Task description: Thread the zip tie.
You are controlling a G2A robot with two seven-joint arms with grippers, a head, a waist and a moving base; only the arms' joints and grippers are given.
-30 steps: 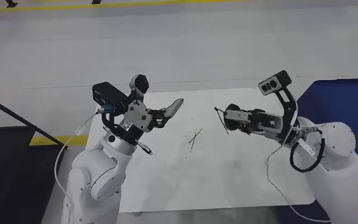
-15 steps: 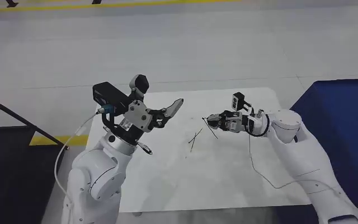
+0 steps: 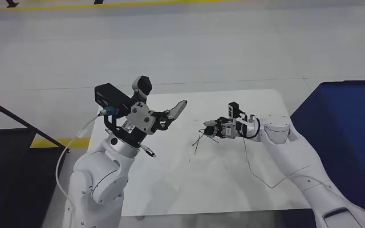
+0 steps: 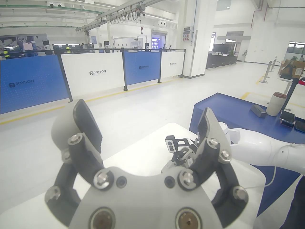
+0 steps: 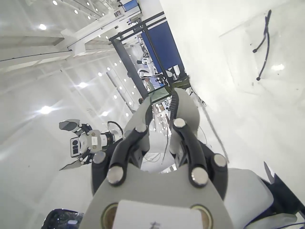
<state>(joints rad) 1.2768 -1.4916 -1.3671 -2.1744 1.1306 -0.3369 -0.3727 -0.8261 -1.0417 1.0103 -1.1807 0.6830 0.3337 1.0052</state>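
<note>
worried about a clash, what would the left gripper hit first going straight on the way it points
Nothing near: the left gripper points up and out over the floor toward the far partition panels, and the right gripper is well below and to the right of that line.

Wide, bright factory hall. Pale grey glossy floor (image 3: 171,45), yellow line (image 3: 114,4) along its far side. White tabletop (image 3: 188,188) in front, blue table (image 4: 228,110) just beside it. Beyond, a row of blue and white partition panels (image 4: 95,75) on black posts, a white column (image 4: 190,24), overhead rails (image 4: 133,8), round ceiling lights (image 5: 42,26).
</note>
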